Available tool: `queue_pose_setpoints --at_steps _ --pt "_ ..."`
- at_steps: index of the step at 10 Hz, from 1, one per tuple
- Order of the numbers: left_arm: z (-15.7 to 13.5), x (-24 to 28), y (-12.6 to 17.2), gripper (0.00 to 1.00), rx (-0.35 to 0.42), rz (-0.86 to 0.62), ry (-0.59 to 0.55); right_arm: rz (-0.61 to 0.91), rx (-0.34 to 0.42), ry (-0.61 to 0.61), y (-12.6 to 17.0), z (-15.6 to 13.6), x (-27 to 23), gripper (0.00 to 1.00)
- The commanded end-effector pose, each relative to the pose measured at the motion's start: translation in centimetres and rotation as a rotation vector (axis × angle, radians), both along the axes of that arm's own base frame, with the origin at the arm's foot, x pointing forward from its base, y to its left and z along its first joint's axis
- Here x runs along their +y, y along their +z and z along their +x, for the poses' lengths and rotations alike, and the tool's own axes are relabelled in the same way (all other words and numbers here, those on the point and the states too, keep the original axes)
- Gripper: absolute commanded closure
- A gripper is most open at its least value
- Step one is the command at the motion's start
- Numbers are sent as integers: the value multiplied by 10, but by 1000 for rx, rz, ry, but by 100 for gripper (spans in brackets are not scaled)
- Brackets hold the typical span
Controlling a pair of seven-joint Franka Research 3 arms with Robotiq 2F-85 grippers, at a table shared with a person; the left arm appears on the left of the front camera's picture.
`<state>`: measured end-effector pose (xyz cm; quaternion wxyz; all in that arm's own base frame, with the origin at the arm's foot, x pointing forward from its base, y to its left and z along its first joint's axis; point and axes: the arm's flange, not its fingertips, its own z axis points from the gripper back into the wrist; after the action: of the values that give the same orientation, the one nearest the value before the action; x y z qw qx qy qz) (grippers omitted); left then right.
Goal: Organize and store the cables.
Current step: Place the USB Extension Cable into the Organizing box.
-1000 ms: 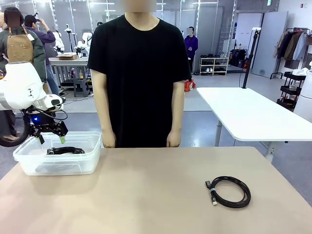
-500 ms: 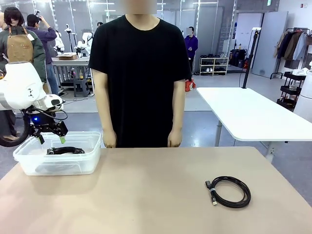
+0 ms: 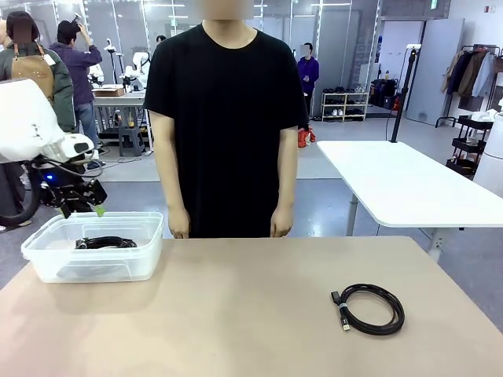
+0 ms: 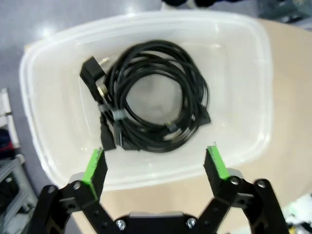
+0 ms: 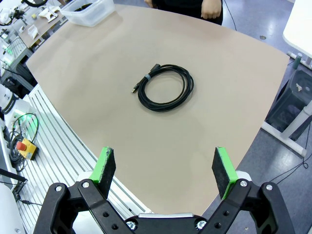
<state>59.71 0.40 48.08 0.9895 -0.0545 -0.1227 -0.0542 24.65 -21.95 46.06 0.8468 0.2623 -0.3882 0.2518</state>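
A clear plastic bin (image 3: 94, 267) (image 4: 253, 73) stands at the table's left. Coiled black cables (image 3: 105, 243) (image 4: 155, 97) with plug ends lie inside it. My left gripper (image 3: 78, 210) (image 4: 155, 165) hangs open above the bin's left rear, with nothing between its green pads. Another coiled black cable (image 3: 369, 308) (image 5: 165, 87) lies flat on the table at the right. High above that part of the table my right gripper (image 5: 164, 168) is open and empty, the coil well ahead of its fingers.
A person in a black shirt (image 3: 224, 118) stands at the far edge, hands (image 3: 279, 225) hanging by the table. The tan tabletop (image 3: 236, 314) between bin and loose coil is bare. A white table (image 3: 401, 184) stands behind on the right.
My left gripper has risen up and away from the bin, still open. The cables and the person have not moved.
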Motion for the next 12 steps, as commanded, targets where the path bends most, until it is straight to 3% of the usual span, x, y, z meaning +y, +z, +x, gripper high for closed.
queue_pose_setpoints --at_steps 1,2,4,8,12 --pt "-84 20 5 0 -71 -58 -118 -3 -14 9 0 -1 -1 0" --pt "-121 22 12 0 -72 -65 -144 -3 -14 9 0 -1 -1 0" --pt "-192 22 20 0 -168 -46 -259 -3 -14 9 0 -1 -1 0" --pt "-295 34 8 0 -287 -8 -463 -3 -14 9 0 -1 -1 0" --pt "-323 25 -2 0 -309 62 -718 -3 -14 9 0 -1 -1 0"
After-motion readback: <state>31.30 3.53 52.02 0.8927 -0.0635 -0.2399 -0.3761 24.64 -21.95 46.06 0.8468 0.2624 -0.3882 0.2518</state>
